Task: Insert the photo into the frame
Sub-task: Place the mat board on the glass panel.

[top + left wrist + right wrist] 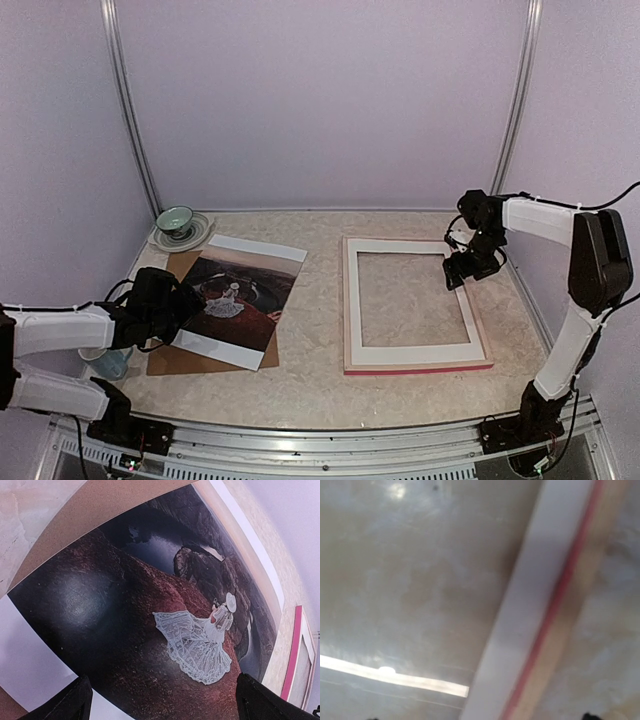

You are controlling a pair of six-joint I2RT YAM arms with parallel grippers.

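The photo (238, 296), dark reddish-brown with a small figure in a white dress, lies on a brown backing board (210, 360) at the left. It fills the left wrist view (150, 605). My left gripper (187, 305) is open just over the photo's left part, its fingertips (75, 700) spread wide and empty. The frame (420, 368), pale wood up with a pink edge, lies at the right with a white mat (410, 352) in it. My right gripper (460, 270) hovers open over the frame's right rail (580, 605), beside the mat (530, 610). This view is blurred.
A teal bowl on a saucer (176, 224) stands at the back left corner. A pale blue cup (105, 362) sits under my left arm. Walls close in on the left, back and right. The pink frame edge shows in the left wrist view (296, 650).
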